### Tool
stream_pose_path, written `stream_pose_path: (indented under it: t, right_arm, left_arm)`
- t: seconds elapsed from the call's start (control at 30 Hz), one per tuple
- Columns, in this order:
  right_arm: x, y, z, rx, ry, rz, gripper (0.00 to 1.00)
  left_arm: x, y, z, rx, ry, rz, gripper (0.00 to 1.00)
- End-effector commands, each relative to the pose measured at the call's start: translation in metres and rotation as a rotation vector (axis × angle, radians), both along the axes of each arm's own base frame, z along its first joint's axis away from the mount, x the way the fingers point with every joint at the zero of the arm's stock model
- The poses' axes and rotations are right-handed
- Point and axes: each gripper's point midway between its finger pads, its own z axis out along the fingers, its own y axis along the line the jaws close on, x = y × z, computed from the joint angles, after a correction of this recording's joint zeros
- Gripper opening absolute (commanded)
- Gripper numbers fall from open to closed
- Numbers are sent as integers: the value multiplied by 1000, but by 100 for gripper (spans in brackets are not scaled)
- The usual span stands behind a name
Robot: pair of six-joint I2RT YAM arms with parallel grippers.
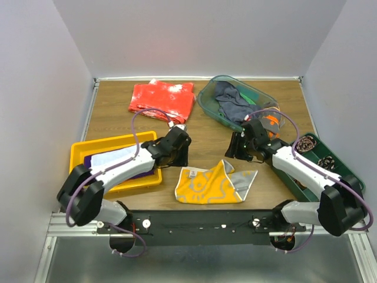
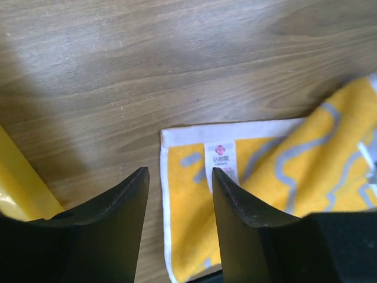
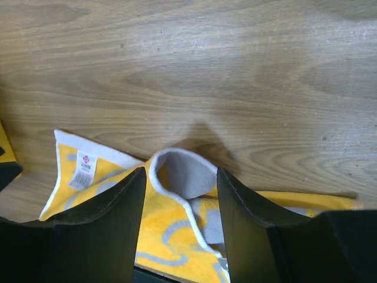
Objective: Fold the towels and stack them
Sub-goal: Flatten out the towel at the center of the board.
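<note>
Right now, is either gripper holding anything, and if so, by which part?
Nothing is held. The left gripper and the right gripper both stand open above the yellow towel, which lies loose on the table.

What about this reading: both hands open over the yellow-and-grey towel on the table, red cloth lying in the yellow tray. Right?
No. The top view shows the red cloth on the bare table at the far side, not in the yellow tray. The rest holds: left hand and right hand are open over the yellow-and-grey towel.
</note>
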Motion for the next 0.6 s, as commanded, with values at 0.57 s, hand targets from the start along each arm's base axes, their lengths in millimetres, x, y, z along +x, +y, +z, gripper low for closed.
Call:
stream_pose_path:
  t: [0.57]
  right_arm:
    - [15, 2, -11, -32, -39, -33, 60]
  left_arm:
    - [4, -19, -73, 110, 117, -91, 31]
